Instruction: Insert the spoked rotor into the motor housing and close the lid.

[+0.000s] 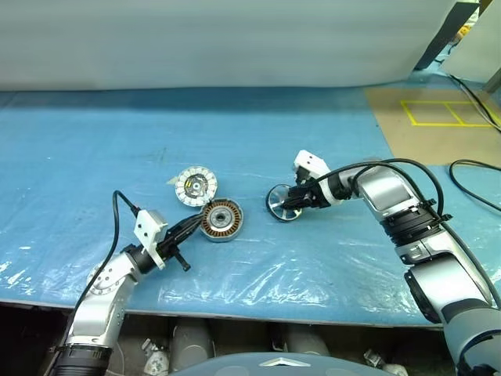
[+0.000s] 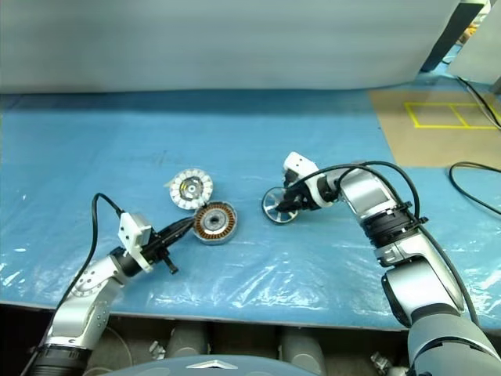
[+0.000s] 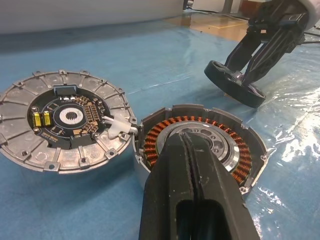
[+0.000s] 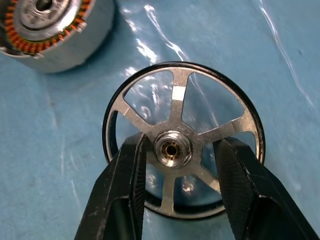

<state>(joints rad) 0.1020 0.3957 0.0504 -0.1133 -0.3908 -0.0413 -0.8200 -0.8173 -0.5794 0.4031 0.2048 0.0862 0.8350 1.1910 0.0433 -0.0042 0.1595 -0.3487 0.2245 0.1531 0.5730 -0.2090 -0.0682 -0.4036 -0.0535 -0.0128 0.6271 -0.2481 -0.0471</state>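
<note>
Straddling the rotor hub, housing not yet filled

Held above the blue plastic-covered worktop [image 1: 329, 266], the left tool [image 1: 188, 225] has its two black fingers pressed together, nothing between them. Tips are at the left rim of the motor housing [image 1: 221, 220], short of its metal centre hub, as the eye views show. Housing sits flat, copper windings up, no rotor in it.

Just beyond and beside it, nearly touching, the lid [image 1: 195, 186] lies flat with its ribbed face and dark circuit centre up. A small white connector sticks out of it toward the housing.

To the right, apart from both, the spoked rotor [image 1: 282, 203] is held tilted, clear of the worktop. Right tool [image 1: 291, 200] holds it from the right, angled down. In the right wrist view the fingers [image 4: 122, 190] sit part-open, one on each side of the shiny centre hub, overlapping the spokes, gripping it.

Farther back right, a brown board with yellow tape lines [image 1: 442, 113], black cables [image 1: 473, 168] at the right edge, and a pale sheet [image 1: 219, 39] along the rear.
</note>
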